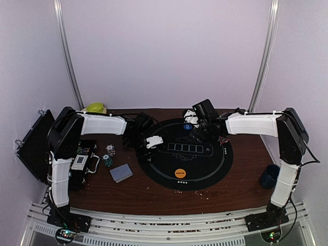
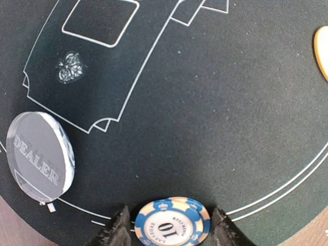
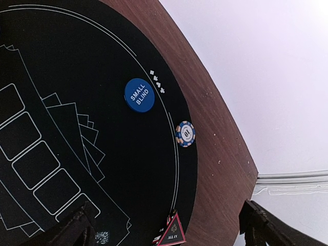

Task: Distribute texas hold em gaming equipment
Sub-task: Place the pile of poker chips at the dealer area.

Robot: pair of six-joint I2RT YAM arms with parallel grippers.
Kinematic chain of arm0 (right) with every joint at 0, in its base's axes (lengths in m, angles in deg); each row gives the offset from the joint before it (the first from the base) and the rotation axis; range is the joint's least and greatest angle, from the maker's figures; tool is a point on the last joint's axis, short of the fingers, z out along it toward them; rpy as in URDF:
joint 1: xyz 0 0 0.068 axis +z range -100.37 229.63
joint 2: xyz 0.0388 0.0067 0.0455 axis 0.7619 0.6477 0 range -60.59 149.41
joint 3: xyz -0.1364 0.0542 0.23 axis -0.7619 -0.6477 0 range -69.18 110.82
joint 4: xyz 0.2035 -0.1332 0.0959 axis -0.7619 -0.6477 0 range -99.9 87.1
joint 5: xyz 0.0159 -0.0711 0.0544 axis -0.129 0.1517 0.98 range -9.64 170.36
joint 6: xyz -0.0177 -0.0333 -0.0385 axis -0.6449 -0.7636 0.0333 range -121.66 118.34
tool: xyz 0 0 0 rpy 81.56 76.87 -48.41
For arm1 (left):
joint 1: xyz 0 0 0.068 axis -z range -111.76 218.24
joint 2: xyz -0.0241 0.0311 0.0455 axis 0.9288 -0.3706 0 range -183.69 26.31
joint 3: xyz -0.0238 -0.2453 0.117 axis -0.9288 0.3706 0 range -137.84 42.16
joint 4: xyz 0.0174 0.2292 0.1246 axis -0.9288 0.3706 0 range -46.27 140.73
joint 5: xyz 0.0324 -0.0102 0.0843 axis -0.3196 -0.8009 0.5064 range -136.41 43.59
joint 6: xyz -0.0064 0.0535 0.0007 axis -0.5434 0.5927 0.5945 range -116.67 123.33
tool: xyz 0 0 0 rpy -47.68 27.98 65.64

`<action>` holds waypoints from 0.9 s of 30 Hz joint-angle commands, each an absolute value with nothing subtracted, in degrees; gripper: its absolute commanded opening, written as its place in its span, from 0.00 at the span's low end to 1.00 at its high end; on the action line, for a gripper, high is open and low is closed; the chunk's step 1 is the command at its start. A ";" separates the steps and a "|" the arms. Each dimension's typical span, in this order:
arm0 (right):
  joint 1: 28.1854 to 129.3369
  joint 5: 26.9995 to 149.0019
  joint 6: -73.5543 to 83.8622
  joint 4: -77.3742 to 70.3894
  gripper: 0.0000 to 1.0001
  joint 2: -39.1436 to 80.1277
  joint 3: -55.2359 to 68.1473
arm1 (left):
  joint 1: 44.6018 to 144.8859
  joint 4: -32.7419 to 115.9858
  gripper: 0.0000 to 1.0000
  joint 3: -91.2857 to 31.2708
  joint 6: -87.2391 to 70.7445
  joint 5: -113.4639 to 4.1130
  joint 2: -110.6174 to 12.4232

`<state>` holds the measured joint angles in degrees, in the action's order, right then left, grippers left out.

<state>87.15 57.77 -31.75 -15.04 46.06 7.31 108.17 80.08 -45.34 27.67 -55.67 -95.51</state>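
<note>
Blue-cream 10 chip (image 2: 171,221) flat at poker mat (image 2: 205,102) edge — left gripper (image 2: 171,228) jaws narrowly parted either side, seemingly not gripping. Likely light, rigid, slick-faced; pinch across rim. Right gripper (image 3: 171,225) jaws wide, empty, over mat's far side.

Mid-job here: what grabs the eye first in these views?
A round black poker mat dominates the centre, an orange button disc bright at its near edge. In the left wrist view a clear DEALER button rests near the mat's edge, and a blue 10 chip lies between the left gripper's fingertips.
</note>
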 commanded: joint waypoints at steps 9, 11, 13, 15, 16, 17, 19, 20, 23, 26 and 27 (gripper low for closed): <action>87.69 55.85 -32.25 -13.75 1.00 45.72 6.23 | 108.14 82.95 0.46 -45.03 28.73 -55.64 -97.06; 87.71 55.84 -32.25 -13.73 1.00 45.63 6.23 | 108.20 83.10 0.46 -44.31 28.97 -55.66 -96.20; 87.70 55.84 -32.24 -13.64 1.00 45.51 6.23 | 108.10 83.10 0.46 -43.60 29.27 -55.26 -95.34; 87.69 55.88 -32.29 -13.62 1.00 45.44 6.15 | 108.09 83.10 0.46 -42.96 29.53 -54.89 -94.67; 87.70 55.84 -32.34 -13.62 1.00 45.41 6.14 | 108.11 83.12 0.46 -42.70 29.67 -54.90 -94.55; 87.79 55.83 -32.38 -13.62 1.00 45.41 6.14 | 108.06 83.30 0.46 -42.57 29.70 -54.86 -94.53; 87.78 55.84 -32.34 -13.62 1.00 45.44 6.14 | 108.10 83.44 0.46 -42.17 29.83 -54.64 -94.54; 87.78 55.84 -32.33 -13.62 1.00 45.41 6.14 | 108.10 83.53 0.46 -42.07 29.88 -54.34 -94.53; 87.91 55.84 -32.32 -13.63 1.00 45.35 6.14 | 108.13 83.88 0.46 -41.67 30.10 -53.73 -94.38; 87.87 55.84 -32.33 -13.62 1.00 45.26 6.19 | 108.09 83.93 0.45 -41.31 30.19 -53.58 -94.02; 87.87 55.84 -32.33 -13.61 1.00 45.23 6.15 | 108.10 84.00 0.44 -41.25 30.17 -53.46 -93.95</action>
